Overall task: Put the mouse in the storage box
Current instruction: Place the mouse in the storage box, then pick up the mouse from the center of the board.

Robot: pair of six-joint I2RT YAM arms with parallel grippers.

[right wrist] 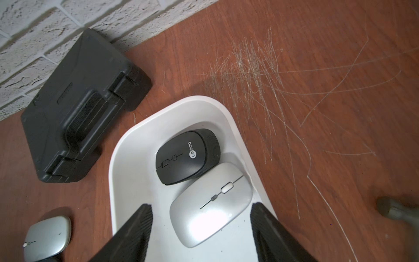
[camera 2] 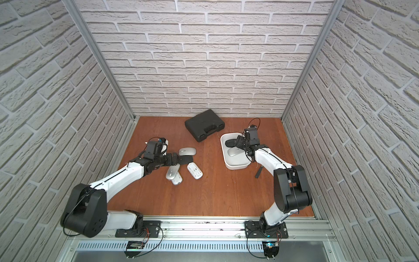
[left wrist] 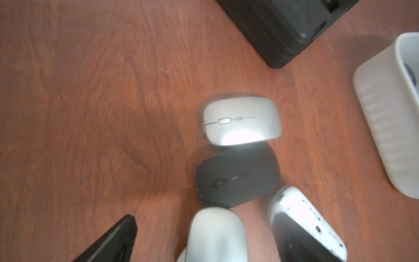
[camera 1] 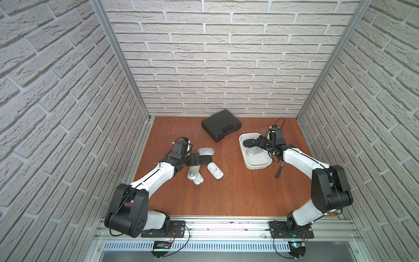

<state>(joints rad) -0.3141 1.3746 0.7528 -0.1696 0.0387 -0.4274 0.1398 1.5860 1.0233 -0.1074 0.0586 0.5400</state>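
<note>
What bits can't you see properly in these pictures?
- Dark tool: right wrist view, blurred and cut off by the edge; too small in top views.
- Silver mouse between the left fingers: left wrist view, cut off by the edge.
- Upturned mouse: same view, one finger covers half.

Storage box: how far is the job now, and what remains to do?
Done: a black mouse and a silver mouse lie in the storage box. In hand: nothing; the right gripper hangs open over the silver one, the left gripper open over the loose mice. Left: about five of them, outside the box.
</note>
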